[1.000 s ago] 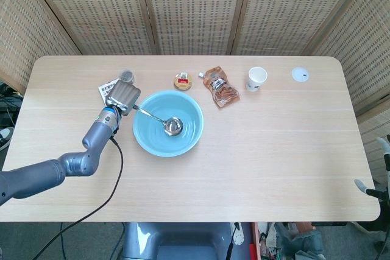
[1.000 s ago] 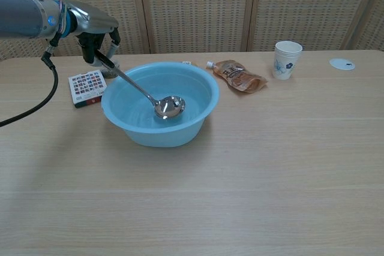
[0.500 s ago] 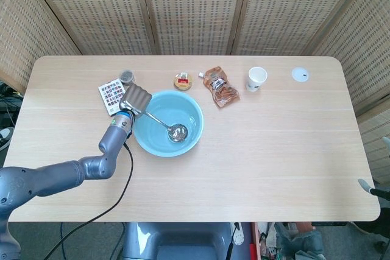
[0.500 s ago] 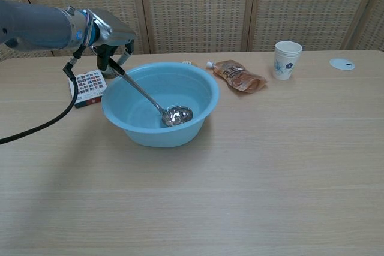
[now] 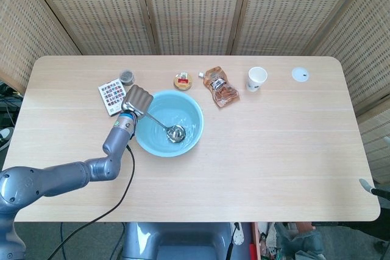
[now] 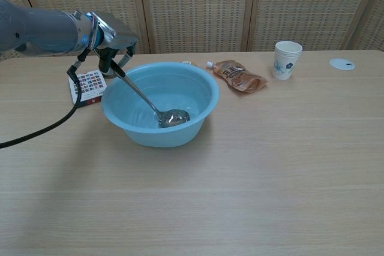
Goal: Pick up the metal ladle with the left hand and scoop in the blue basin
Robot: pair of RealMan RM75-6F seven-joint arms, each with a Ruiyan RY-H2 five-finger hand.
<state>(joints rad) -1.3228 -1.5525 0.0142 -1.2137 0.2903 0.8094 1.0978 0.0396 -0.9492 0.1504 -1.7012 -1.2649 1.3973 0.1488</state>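
The blue basin (image 5: 190,111) (image 6: 204,88) sits on the left half of the table. My left hand (image 5: 137,98) (image 6: 113,41) hovers over the basin's left rim and grips the upper end of the metal ladle's handle. The ladle (image 5: 159,123) (image 6: 139,93) slants down to the right, with its bowl (image 5: 176,132) (image 6: 174,117) low inside the basin near the bottom. My right hand is just visible at the right edge of the head view.
A patterned card box (image 5: 111,96) (image 6: 87,86) and a small dark jar (image 5: 127,77) lie left of the basin. A round tin (image 5: 182,80), a brown pouch (image 5: 220,87) (image 6: 240,75), a paper cup (image 5: 256,78) (image 6: 287,59) and a white lid (image 5: 299,75) (image 6: 342,63) line the far side.
My left hand moved right toward the basin's rim over the last second. The ladle's bowl slid right and then settled lower in the basin.
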